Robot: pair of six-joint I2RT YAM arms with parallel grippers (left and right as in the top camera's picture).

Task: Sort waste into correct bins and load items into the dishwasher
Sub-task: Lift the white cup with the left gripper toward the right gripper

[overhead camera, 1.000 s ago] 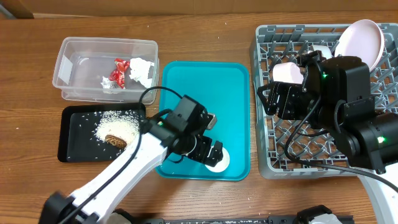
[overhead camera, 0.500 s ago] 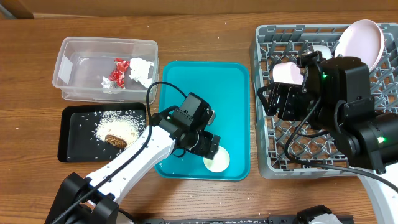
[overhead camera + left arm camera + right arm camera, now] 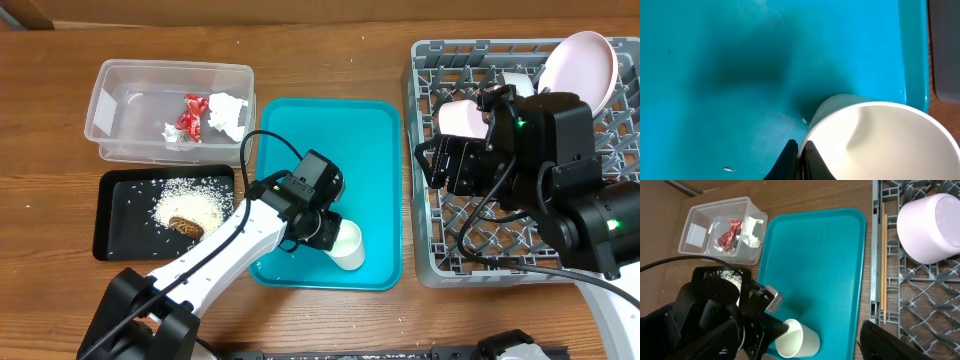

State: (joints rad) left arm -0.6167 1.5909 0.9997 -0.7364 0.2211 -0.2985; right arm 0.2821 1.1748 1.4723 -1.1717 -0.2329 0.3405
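Two tools hang over your wooden tabletop (image 3: 330, 55): the left tool (image 3: 801, 160) pinches the small white cup (image 3: 347, 245) by its rim, over the teal tray (image 3: 360, 140). The right tool (image 3: 445, 165) is open.

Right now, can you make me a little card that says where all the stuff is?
left gripper: shut on the small white cup at its rim
small white cup: tilted, mouth up, at the teal tray's near right corner
clear tub: red wrapper and white tissue inside
black tray: rice and brown scraps
dish rack: pink plate, pink cup, chopsticks
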